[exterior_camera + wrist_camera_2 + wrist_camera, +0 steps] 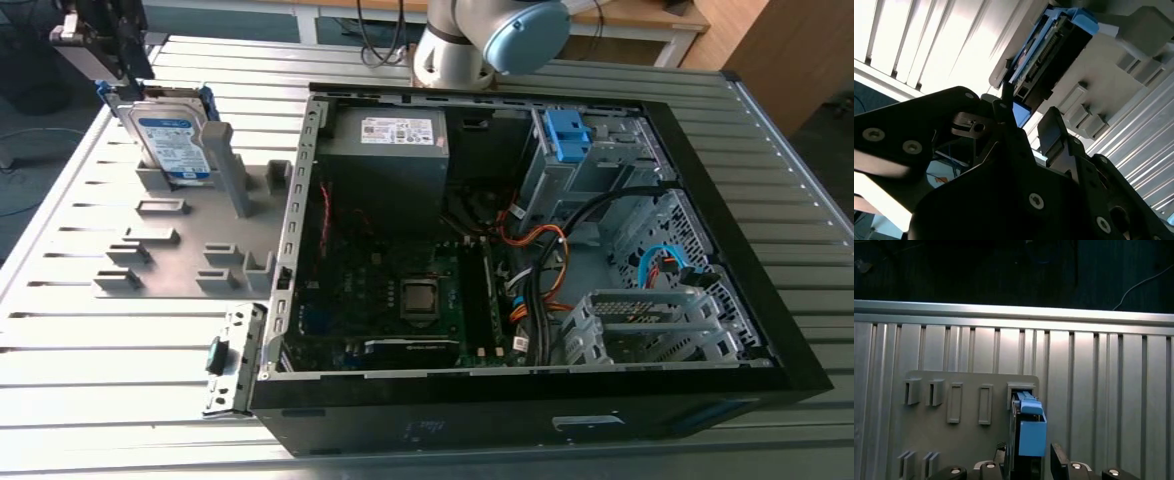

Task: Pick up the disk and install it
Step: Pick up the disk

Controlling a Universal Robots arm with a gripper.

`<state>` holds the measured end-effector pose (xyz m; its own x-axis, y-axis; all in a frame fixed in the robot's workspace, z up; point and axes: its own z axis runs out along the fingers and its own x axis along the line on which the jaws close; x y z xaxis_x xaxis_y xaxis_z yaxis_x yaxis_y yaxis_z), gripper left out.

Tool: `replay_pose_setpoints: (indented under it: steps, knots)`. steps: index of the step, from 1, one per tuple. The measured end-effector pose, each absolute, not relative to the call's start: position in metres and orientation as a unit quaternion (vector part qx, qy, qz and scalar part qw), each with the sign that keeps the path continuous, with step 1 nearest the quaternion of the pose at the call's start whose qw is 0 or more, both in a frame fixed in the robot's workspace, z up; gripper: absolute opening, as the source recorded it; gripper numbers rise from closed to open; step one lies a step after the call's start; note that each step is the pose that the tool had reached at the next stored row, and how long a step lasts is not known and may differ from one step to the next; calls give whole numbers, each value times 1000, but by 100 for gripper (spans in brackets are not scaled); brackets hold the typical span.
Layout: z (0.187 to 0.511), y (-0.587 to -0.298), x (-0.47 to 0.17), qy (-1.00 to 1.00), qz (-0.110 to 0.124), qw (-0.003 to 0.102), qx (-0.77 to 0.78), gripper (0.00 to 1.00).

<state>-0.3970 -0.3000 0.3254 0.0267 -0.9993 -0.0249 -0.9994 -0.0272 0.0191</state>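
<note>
Exterior view: the disk (174,140) stands on edge in a slot of the grey fixture plate (174,250), in the upper left of the frame. Its blue-and-white label faces the camera and the blue bracket shows along its edges. The plate lies on the slatted metal desk (107,370), just beside the open computer case (467,415) on the exterior view's left. The arm's tool head (87,40) hangs just above the disk at the upper left corner. The arm's base joint (514,35) stands behind the case at the top centre. Inside the case, the grey power supply (394,150) sits at the rear, and the metal drive cage (601,160) with its blue latch (567,135) lies toward the upper right.

First wrist view: the disk (1029,437) is seen edge-on from above, seated in the plate (969,440) and lined up between the two jaws. The jaws are apart, one on each side. This view does not show whether either one touches the disk.

Second wrist view: the disk's connector edge (1046,47) shows beyond the black jaws, with a clear gap between them and nothing clamped
</note>
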Motion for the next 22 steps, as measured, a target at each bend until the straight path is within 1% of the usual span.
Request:
replay_pose_setpoints:
  steps: [22]
  knots:
    - [287, -297, -399, 686, 16, 1, -728, 47]
